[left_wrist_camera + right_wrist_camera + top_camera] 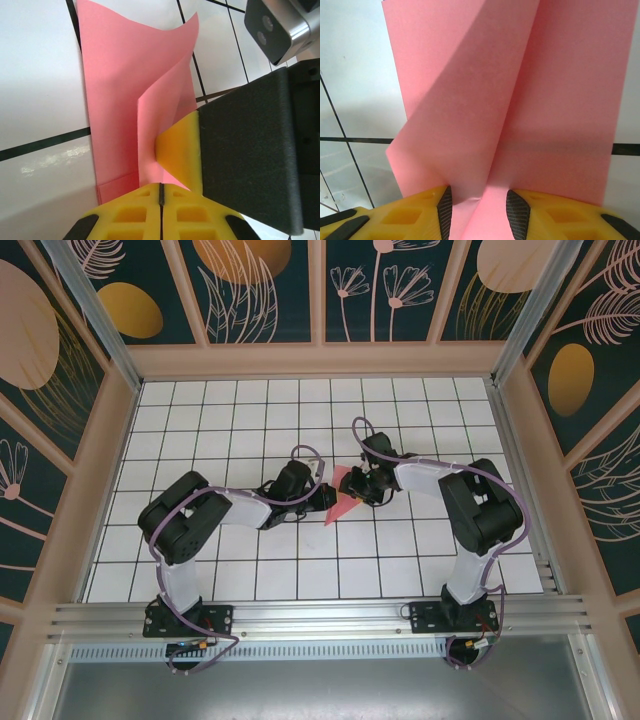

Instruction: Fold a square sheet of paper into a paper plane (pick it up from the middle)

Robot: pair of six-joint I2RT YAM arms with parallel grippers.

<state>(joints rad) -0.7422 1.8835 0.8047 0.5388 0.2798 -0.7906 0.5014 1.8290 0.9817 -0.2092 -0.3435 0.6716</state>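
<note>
— Left of the sheet of paper [340,502], seen from above?
— Left gripper [318,492], touching it; jaw state unreadable from up there.
— And from its own wrist?
— Yellow fingers [135,215] pressed together, over the pink sheet's edge. Creased, one flap raised.
— Right of the sheet?
— Right gripper [360,487], also touching. From its wrist, pads [445,207] spread apart, fold lying between them.
— Under the sheet?
— White tiled table [200,430], black grid lines. Around it, wood-framed walls [260,280] of teal leaf panels.

White grid-tiled table [200,420], teal floral wall panels [260,290], aluminium front rail [300,615]
</note>
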